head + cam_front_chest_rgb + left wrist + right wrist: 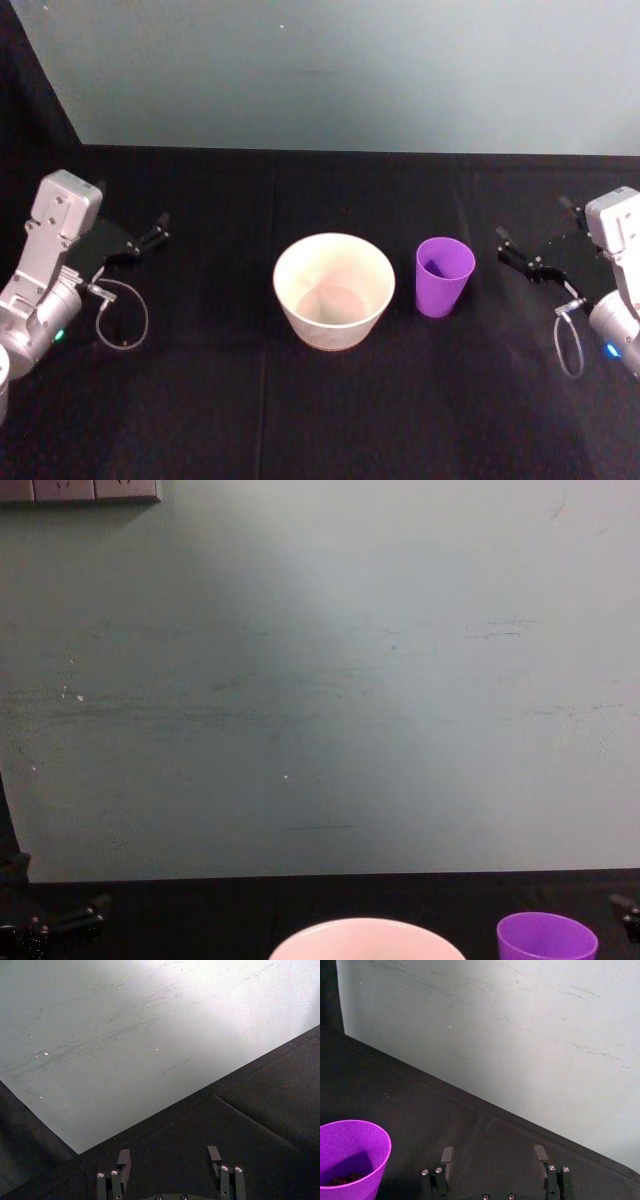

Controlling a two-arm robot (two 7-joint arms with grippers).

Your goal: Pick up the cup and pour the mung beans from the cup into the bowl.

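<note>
Black cloth table (pixel 330 410) beneath the left fingers (pixel 123 1160) and the right fingers (pixel 447 1156), matte, stretching wide to both sides of them. Faint seam (pixel 250 1117) in the cloth (a thin raised line) just ahead of the left fingers. Farther ahead of both, pale grey-green wall (pixel 330 680), marked with thin dark streaks and some white specks. High on it, row of sockets (pixel 80 490), lower edge in view.
</note>
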